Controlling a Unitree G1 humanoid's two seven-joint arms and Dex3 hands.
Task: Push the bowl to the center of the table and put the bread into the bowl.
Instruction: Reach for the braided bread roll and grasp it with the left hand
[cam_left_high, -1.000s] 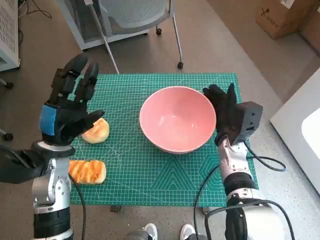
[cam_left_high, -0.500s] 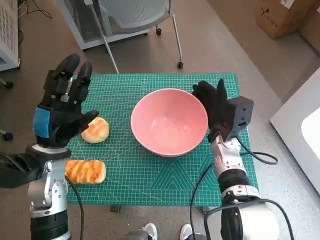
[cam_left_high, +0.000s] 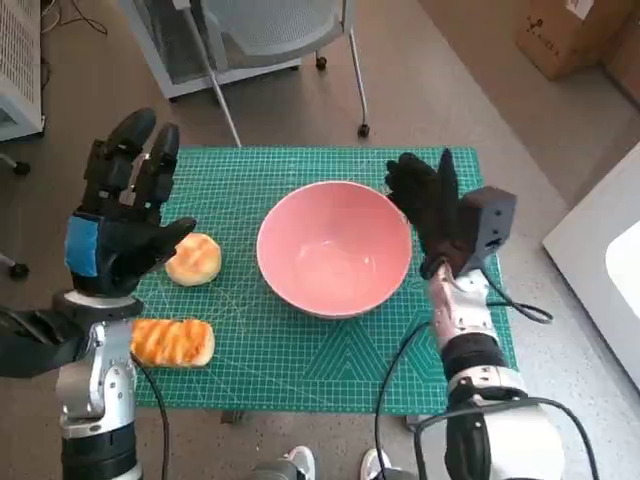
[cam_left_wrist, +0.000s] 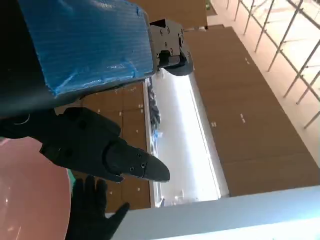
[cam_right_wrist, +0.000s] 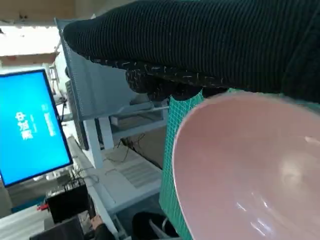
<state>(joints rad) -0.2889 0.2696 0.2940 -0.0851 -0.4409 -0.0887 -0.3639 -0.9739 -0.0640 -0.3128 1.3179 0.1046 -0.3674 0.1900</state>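
Bowl (cam_left_high: 334, 248): pink, glossy, empty, mid-bench, mat (cam_left_high: 300, 350) showing all round. Right hand (cam_left_high: 432, 207) flat against its rim, holding nothing. Left hand (cam_left_high: 122, 215) spread, empty, above round bread (cam_left_high: 193, 260).

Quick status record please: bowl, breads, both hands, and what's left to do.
bowl: pink bowl, empty, upright on the green mat, about mid-table
right hand: right hand open, against the bowl's right rim
left hand: left hand open, raised, holding nothing
bread: round bun and toasted loaf, both on the mat left of the bowl
remaining: bread not yet in the bowl
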